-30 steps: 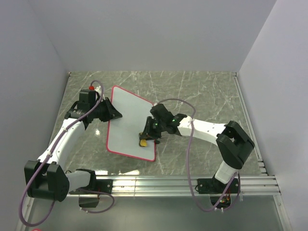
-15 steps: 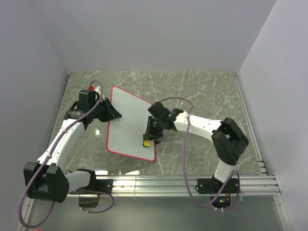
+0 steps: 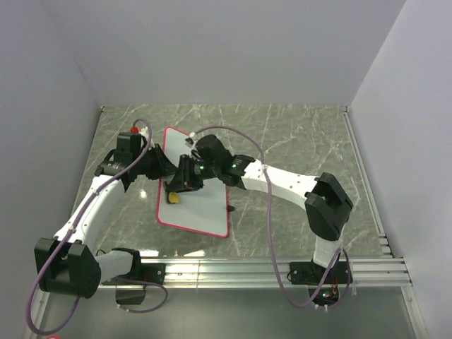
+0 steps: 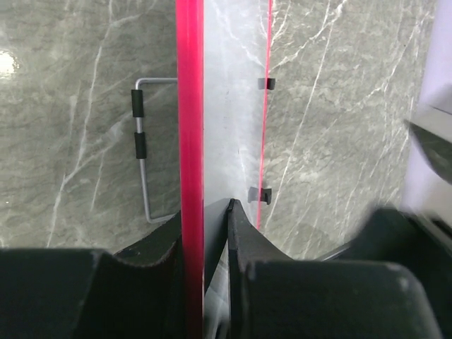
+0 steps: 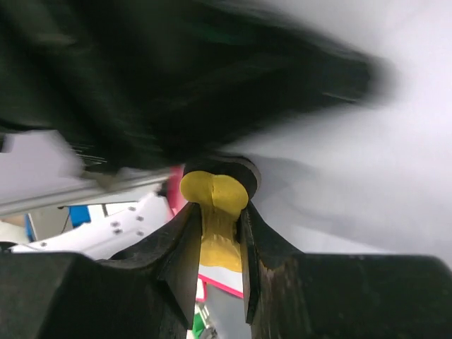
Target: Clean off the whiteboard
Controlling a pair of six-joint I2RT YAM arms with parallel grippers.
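Note:
The whiteboard is white with a red-pink rim and is held tilted over the marble table, with no scribbles showing. My left gripper is shut on its left long edge; the left wrist view shows the rim clamped between the fingers, with two black clips on the far edge. My right gripper is shut on a small yellow eraser near the board's left edge. The right wrist view shows the eraser squeezed between the fingers.
A thin metal wire stand with black sleeves is under the board. Grey walls close in the table on three sides. An aluminium rail runs along the near edge.
My right gripper has swept the eraser from the board's lower right across to its left edge, close to the left gripper. The left arm and the board have stayed put.

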